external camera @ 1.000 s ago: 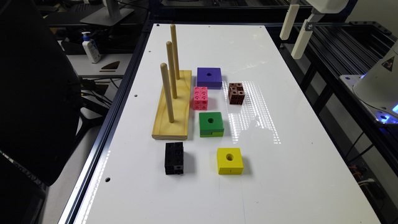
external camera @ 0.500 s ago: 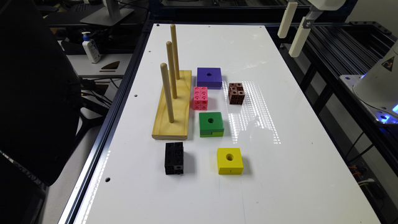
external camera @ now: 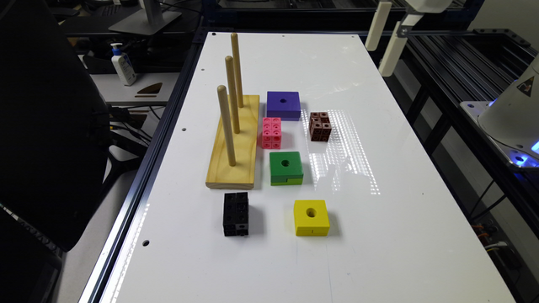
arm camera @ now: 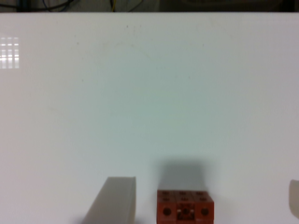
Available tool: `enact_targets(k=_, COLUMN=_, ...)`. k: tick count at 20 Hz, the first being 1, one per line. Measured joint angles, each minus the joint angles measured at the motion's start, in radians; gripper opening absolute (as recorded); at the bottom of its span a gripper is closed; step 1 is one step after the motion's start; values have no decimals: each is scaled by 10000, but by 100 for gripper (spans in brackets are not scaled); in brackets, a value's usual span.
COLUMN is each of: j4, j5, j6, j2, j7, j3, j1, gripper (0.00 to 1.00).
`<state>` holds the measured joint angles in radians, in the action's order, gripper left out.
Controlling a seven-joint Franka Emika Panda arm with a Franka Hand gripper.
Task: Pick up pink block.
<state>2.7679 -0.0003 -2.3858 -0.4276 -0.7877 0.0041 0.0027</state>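
Claw (external camera: 385, 40) drifted; pink block (external camera: 271, 133) holed, untouched.

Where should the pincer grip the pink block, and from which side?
Probably from above. The pink block sits flat, close beside the peg base, so grip the two free faces toward the purple block and green block, clear of the pegs.

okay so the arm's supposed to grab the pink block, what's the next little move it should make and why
Probably carry the open gripper down toward the pink block. The gripper hangs high over the table's far end in the exterior view, and the wrist view frames the brown cube, not pink. The pink block sits beside the peg board, between the purple and green blocks.
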Motion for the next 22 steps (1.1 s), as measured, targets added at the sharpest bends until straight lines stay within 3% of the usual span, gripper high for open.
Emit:
enact_targets(k=5, j4=-771, j5=0, j6=-54, j2=898, j7=0, j3=0, j1=0, gripper=100)
enact_targets(k=9, j4=-1180, j5=0, j6=-54, j2=1399, j7=0, j3=0, j1=0, gripper=100)
enact_targets(k=22, j4=-1603, j5=0, j6=-54, j2=1769, j7=2, j3=-3, j1=-41, gripper=100)
